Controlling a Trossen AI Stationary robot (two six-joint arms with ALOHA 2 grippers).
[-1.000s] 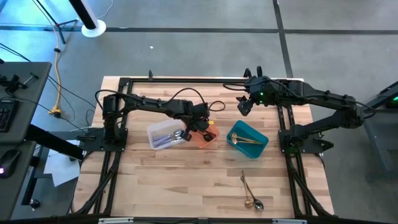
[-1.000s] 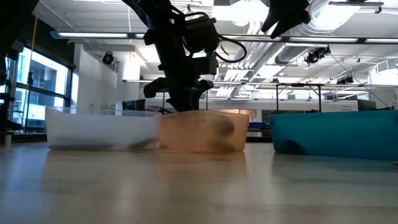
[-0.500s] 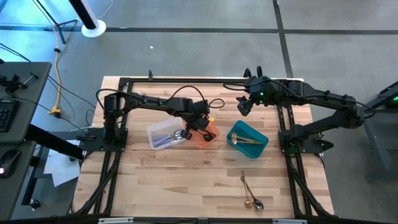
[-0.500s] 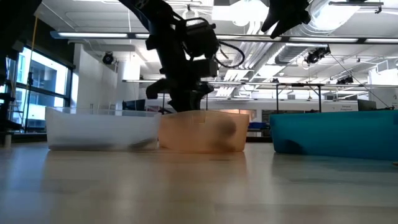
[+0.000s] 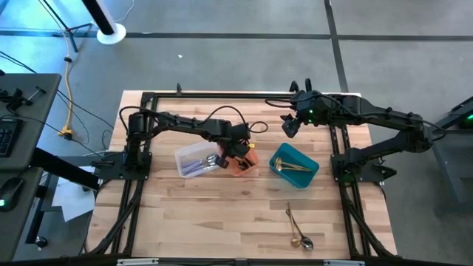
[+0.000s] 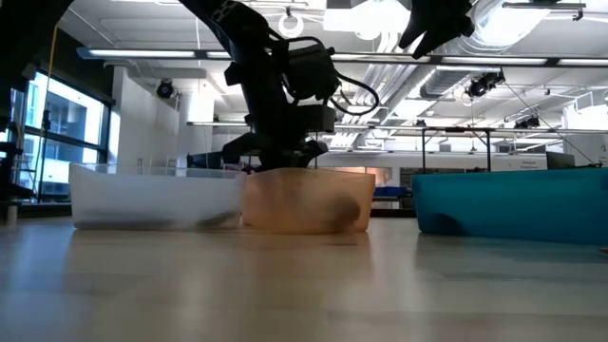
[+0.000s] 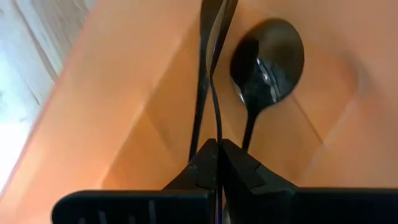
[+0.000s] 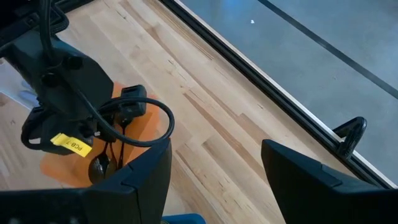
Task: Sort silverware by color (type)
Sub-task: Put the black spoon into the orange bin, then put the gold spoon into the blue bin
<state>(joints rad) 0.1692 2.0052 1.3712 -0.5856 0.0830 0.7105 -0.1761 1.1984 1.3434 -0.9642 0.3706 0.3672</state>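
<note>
The left gripper (image 7: 217, 149), reaching down into the orange bin (image 7: 112, 118), has its fingers (image 7: 202, 163) pinched on a black utensil (image 7: 211, 56) whose handle runs straight ahead of them. A black spoon (image 7: 266, 62) lies just beside, bowl away from the fingers. The right gripper (image 8: 214, 162) hangs part open, empty, above the worktop (image 8: 205, 118).

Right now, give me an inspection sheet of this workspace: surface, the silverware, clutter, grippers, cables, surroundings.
Surface: wooden table, black frame rails along its sides.
Job's things: silver pieces in the clear bin; gold pieces in the teal bin; black spoon in the orange bin; two utensils loose near the table's front edge.
Clutter: nothing seen.
Grippers: left gripper down in the orange bin, shut on a thin black utensil; right gripper open, raised over the table's far side.
Cables: black loop on the left arm's wrist.
Surroundings: grey floor, desk at left.
</note>
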